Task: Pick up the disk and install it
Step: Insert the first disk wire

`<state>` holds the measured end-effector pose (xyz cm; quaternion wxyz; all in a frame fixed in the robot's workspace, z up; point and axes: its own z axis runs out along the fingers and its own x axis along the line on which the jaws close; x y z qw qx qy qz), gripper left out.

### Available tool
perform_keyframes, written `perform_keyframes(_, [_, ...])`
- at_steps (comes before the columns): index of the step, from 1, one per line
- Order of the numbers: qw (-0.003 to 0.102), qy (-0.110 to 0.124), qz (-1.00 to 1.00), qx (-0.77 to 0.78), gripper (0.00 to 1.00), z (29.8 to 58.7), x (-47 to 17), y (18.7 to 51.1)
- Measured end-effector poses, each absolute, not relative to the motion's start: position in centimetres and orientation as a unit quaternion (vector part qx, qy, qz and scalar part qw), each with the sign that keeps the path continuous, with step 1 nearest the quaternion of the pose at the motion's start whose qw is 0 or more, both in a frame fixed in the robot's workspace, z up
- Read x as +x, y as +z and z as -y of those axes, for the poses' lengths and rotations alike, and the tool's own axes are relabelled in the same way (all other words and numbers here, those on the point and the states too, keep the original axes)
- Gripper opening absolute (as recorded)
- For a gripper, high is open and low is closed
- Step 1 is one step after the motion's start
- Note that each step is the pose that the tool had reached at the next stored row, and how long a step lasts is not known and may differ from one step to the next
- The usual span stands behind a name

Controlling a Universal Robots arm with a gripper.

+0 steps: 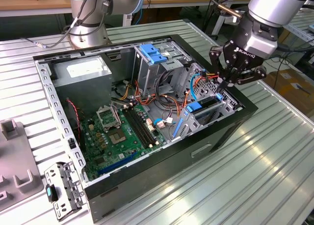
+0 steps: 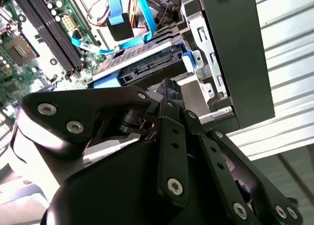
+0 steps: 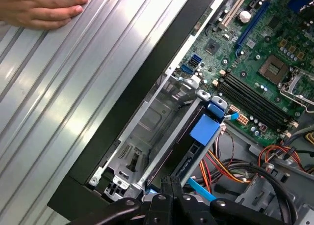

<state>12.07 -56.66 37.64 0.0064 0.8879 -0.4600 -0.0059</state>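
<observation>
Exterior view: the disk [image 1: 198,107] apparently sits in its bay [image 1: 229,103]; the gripper [image 1: 222,84] hovers above, fingers pressed together, empty.

counted here are 1 open computer case [image 1: 216,131], 1 green motherboard [image 1: 122,136], 1 grey power supply box [image 1: 81,75], 1 disk [image 2: 147,63] with blue rails, 1 gripper [image 1: 224,85] on 1 arm [image 1: 274,9], 1 loose metal bracket [image 1: 64,188], 1 ribbed table [image 1: 274,151] and 1 person's hand [image 3: 41,6].
</observation>
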Motion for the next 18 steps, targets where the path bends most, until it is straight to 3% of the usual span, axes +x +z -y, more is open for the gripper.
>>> perform_keyframes(18, [0.007, -0.006, 0.397, 0.918, 0.11, 56.3, 13.6, 37.7])
